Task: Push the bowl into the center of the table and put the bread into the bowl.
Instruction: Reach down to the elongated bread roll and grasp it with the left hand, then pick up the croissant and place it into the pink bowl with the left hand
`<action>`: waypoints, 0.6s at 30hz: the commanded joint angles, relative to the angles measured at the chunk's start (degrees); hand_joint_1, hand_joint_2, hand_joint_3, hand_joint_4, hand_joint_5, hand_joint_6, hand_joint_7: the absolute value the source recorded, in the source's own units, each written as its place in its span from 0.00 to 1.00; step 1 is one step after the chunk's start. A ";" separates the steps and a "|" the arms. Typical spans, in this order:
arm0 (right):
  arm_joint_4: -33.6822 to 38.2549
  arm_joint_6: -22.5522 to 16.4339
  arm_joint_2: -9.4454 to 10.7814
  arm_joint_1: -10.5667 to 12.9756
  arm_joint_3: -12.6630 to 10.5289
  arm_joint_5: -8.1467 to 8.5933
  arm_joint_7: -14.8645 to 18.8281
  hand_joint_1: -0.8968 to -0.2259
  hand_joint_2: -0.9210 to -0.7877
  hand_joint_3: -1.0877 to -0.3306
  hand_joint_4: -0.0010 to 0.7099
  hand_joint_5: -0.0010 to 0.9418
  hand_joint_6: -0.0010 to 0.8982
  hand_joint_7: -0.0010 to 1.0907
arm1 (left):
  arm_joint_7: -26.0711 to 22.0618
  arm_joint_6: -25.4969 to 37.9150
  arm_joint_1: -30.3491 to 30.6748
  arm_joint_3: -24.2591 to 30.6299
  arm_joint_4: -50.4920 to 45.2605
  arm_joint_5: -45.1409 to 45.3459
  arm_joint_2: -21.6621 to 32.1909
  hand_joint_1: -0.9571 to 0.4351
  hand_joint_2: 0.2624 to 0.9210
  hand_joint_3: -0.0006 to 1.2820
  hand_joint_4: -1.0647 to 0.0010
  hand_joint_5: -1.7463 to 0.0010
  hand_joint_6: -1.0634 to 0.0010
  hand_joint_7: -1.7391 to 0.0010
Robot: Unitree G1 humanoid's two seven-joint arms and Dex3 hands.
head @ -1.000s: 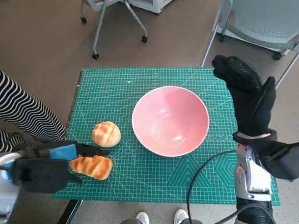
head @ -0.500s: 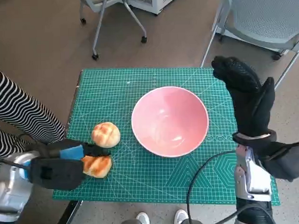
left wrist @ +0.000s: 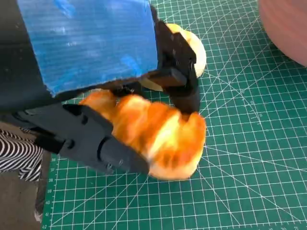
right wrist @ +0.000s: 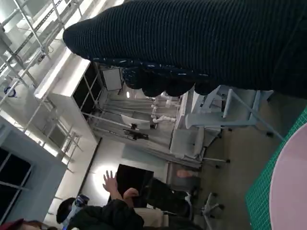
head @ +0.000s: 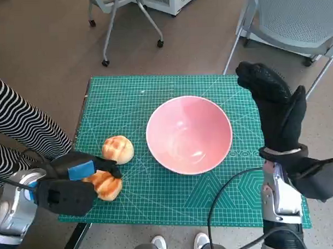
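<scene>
A: Which step would you say is in hand?

B: The second, by my reading. The pink bowl (head: 189, 134) sits about mid-table on the green cutting mat (head: 158, 196), so the push looks done — the work now is the bread.

A: And where is the bread?

B: There are two pieces near the mat's left front corner. The long golden loaf (left wrist: 160, 136) is in the left hand (head: 67, 182); the left wrist view shows black fingers (left wrist: 180, 72) over one side of it and the thumb under the other, closed around it. Whether it is lifted clear of the mat or resting on it, I cannot tell. The round bun (head: 118, 149) lies just behind it, close to the fingers and a little apart from the bowl's rim.

A: The right hand?

B: The right hand (head: 278, 112) is held up beside the right edge of the table, fingers straight and holding nothing, near the bowl but not touching it as far as I can see.

A: So what does the next move call for?

B: Raising the loaf high enough to clear the bowl's rim, carrying it to the right over the bowl, then letting go — without knocking the bun on the way. The bun would then want the same treatment.
</scene>
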 commanded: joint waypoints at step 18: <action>2.38 -3.17 -0.90 1.76 0.28 -2.04 -0.03 0.33 0.00 0.54 0.30 0.00 0.13 0.49 | -6.02 -0.39 -2.07 10.04 -8.85 -13.87 1.31 0.69 1.00 0.07 0.36 0.36 0.44 0.28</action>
